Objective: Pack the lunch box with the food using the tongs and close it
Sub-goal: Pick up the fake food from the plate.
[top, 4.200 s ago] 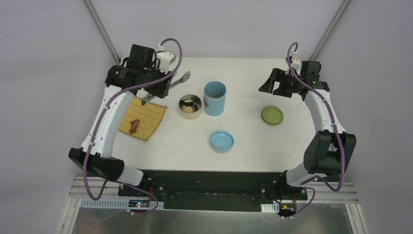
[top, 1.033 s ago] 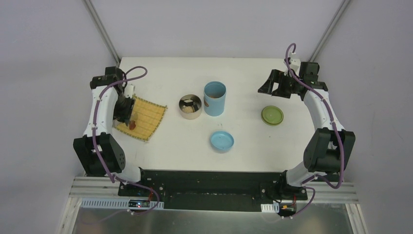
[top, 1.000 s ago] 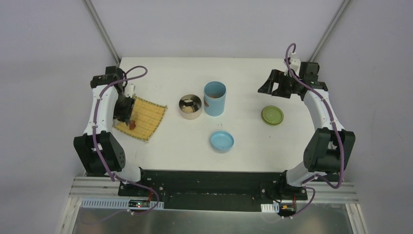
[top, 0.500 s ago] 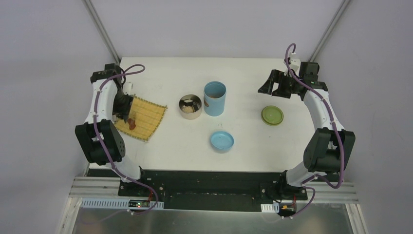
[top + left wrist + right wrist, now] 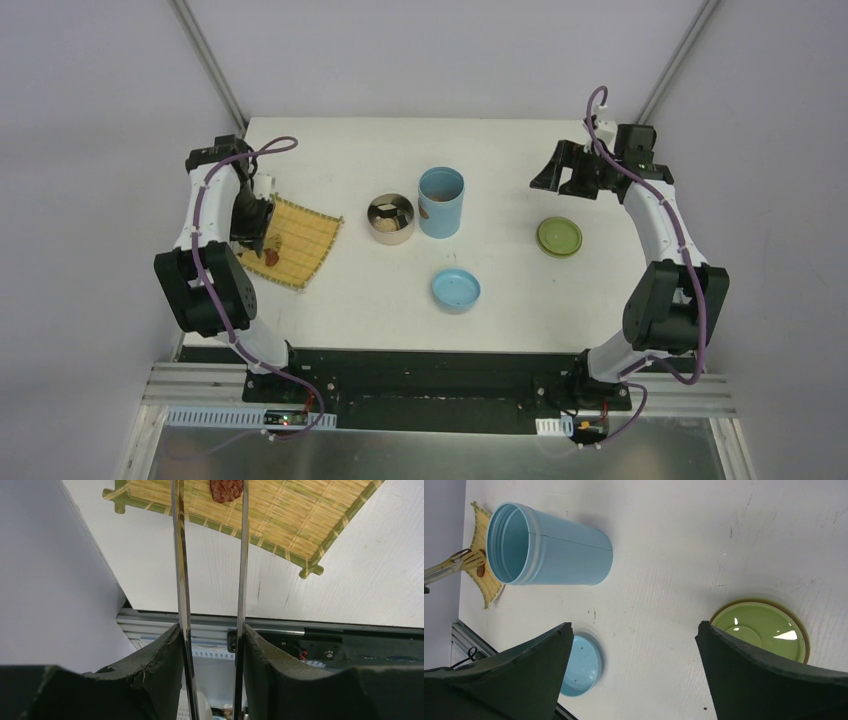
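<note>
While both containers stood uncovered on the bench (image 5: 500,150), the task read as part done at best. Steel bowl (image 5: 390,219) mid-bench, lid off. Something pale showed inside it, too small to name. Blue cylinder (image 5: 441,201) just beside it to the right, upright and open; no contents could be made out. Blue lid (image 5: 455,290) lay nearer the arm bases, and green lid (image 5: 559,237) lay well apart on the right side. Neither was on its container.

Left claw (image 5: 211,630) was partly closed round the tongs (image 5: 181,570), pads pressing both thin arms, which ran out over the mat (image 5: 285,515) at the bench's left edge. One red-brown food piece (image 5: 226,489) sat on the mat between the tong arms near their far ends. The tips ran out of frame, so whether it was pinched could not be told. Right claw (image 5: 634,625) was spread wide, holding nothing, hovering at the far right of the bench near the green lid.

Judged left to do: lift that piece, carry it to a container, then seat both lids.

In the way: the bowl stood between mat and cylinder, so a carry to the cylinder would have to clear its rim. The mat looked like light woven stuff and might shift under the tong tips. The lids lay off the left arm's likely route.
</note>
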